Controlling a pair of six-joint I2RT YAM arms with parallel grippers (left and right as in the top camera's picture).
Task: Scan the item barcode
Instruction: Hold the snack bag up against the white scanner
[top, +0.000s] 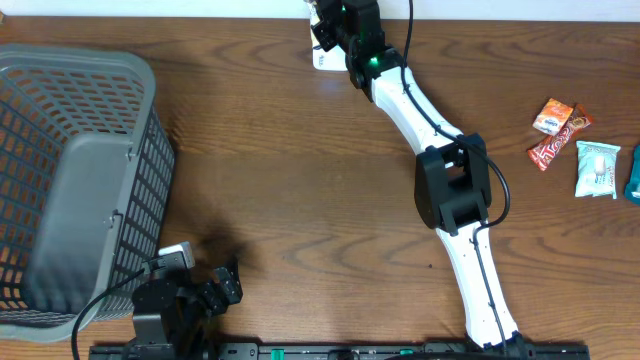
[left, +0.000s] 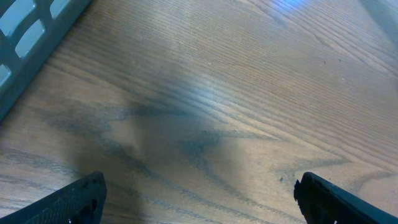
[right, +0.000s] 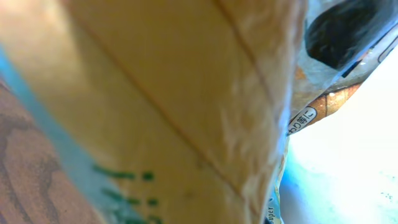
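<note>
Overhead looks straight down on the whole surface; left wrist skims that same wood closely; right wrist sits hard against a packet.

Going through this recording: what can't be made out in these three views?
Barcode: the blurred tan crinkled packet fills the right wrist view; no code visible.
Right gripper: fingers hidden overhead under its black wrist; wrist view blocked by the packet.
Teal item: overhead, cut off by the right edge.
Red-orange snack wrappers: print too small overhead.
</note>
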